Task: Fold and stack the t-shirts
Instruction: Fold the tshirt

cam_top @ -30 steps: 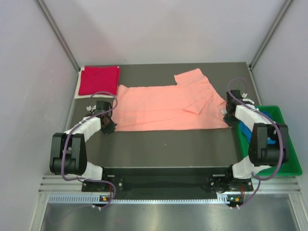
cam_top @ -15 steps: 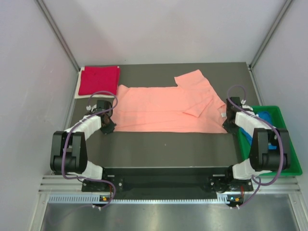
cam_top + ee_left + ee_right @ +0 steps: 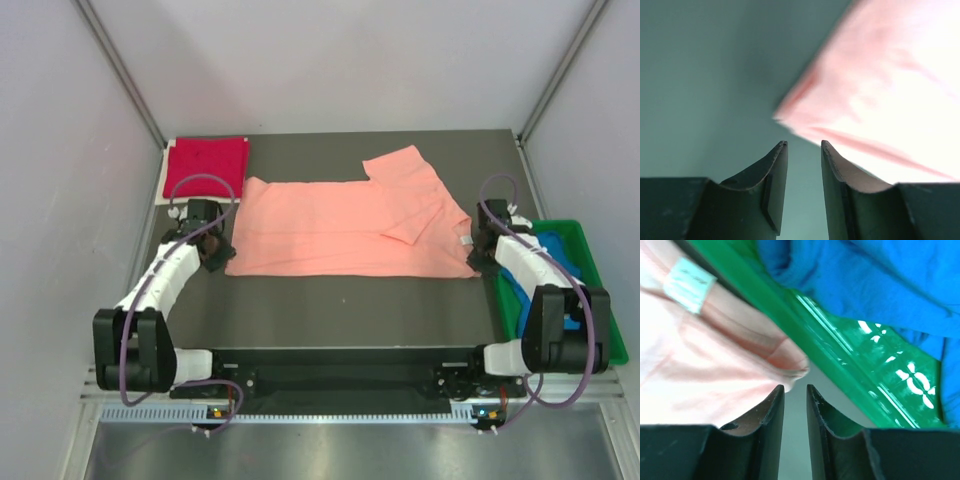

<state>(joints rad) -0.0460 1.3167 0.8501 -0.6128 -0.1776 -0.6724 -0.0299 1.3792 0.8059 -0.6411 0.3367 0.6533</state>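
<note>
- Pink shirt (image 3: pixel 345 228) lies flat, long axis running left to right.
- Left gripper (image 3: pixel 213 251) and right gripper (image 3: pixel 479 253): jaws parted, empty, each just outside its near corner.

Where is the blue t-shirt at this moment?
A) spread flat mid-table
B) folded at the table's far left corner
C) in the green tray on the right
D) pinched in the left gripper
C: the blue t-shirt lies bunched inside the green tray at the table's right side.
</note>
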